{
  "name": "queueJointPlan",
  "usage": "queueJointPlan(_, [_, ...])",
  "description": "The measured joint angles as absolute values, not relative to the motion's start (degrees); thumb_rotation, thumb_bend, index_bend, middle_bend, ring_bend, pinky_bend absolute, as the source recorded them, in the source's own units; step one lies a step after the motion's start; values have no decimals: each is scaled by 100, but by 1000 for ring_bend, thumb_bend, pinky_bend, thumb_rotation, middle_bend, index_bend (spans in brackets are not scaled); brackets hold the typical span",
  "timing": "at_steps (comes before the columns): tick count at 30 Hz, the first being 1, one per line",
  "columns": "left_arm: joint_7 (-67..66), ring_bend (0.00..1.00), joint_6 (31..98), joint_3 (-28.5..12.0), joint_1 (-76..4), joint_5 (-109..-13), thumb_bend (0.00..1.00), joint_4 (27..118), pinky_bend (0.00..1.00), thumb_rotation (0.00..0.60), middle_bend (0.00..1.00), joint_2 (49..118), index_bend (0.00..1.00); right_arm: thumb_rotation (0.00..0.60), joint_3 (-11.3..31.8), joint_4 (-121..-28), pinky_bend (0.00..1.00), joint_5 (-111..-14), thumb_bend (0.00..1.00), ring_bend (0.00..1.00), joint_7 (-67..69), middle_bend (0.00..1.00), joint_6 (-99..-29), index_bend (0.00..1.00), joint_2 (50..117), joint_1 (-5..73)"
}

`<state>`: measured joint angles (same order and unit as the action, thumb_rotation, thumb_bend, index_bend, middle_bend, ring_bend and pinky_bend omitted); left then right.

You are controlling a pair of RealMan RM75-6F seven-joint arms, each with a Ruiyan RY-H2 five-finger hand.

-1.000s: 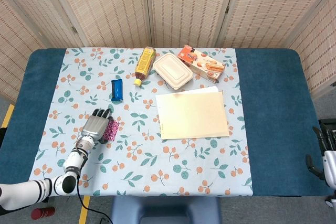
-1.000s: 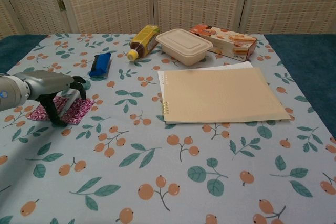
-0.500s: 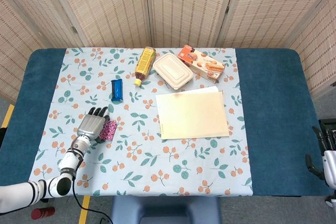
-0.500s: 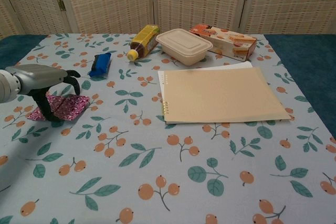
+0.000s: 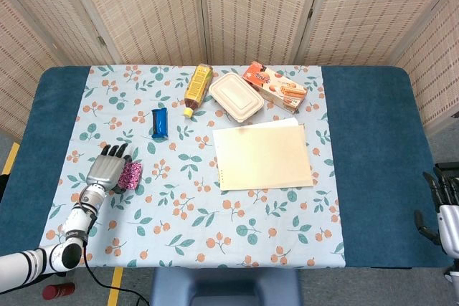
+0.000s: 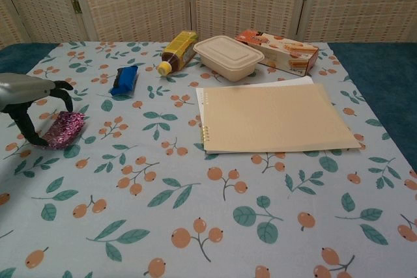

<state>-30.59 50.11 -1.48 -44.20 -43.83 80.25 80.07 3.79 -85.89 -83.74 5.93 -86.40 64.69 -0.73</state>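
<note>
A partly folded pink patterned cloth lies on the floral cloth near the table's left side. My left hand arches over it, pinching it between the thumb at its left edge and the fingers curled over its far side. My right hand hangs off the table's right edge, holding nothing, its fingers apart; the chest view does not show it.
A blue snack bar lies behind the pink cloth. At the back are a lying bottle, a beige lidded container and an orange biscuit box. A tan spiral notebook fills the middle right.
My left hand has drawn back to the left, and the pink cloth's right part has been folded over to the left. The right hand has barely shifted.
</note>
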Motion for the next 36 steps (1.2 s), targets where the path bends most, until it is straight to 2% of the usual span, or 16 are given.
queueJointPlan(17, [-2886, 0, 4732, -151, -4353, -4520, 215, 7441, 0, 600, 0, 8265, 231, 600, 369, -8712, 0, -8381, 496, 0, 470, 0, -8702, 0, 6432, -106])
queueJointPlan(24, [-2857, 0, 4791, -198, -4317, -4505, 215, 7604, 0, 600, 0, 8193, 172, 600, 378, -8737, 0, -8371, 496, 0, 446, 0, -8699, 0, 6404, -104])
queueJointPlan(30, [-2481, 0, 5254, -386, -4101, -4641, 216, 8152, 0, 600, 0, 7831, 170, 600, 391, -8792, 0, -8386, 497, 0, 487, 0, -8636, 0, 6275, -60])
queueJointPlan(36, [-1833, 0, 6177, -560, -3580, -5058, 227, 8742, 0, 600, 0, 7379, 182, 600, 411, -8805, 0, -8408, 496, 0, 774, 0, -8415, 1, 6109, 71])
